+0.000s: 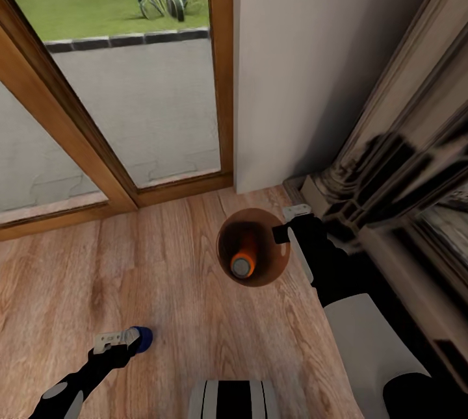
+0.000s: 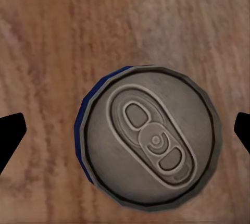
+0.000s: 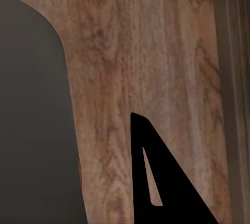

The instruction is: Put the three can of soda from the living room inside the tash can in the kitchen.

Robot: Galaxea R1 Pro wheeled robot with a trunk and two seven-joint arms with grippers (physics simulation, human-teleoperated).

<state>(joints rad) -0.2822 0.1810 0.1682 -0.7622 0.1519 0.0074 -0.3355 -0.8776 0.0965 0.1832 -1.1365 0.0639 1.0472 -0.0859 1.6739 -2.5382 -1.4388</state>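
1. Orange soda can (image 1: 242, 266) lies inside the trash can (image 1: 278, 271), which the right gripper (image 1: 284, 232) pinches by its rim.
2. Left gripper (image 1: 123, 340) hangs over the blue soda can (image 2: 148, 138), upright on the wood floor (image 1: 162, 276); jaws spread wide, can not yet grasped.
3. Judged: one can binned, blue next; third unseen.

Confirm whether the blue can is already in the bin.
No, the blue can stands on the wood floor, apart from the bin.

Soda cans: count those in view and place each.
2. An orange can lies inside the trash can. A dark blue can stands on the wood floor, between the left gripper's fingertips. A third may be hidden.
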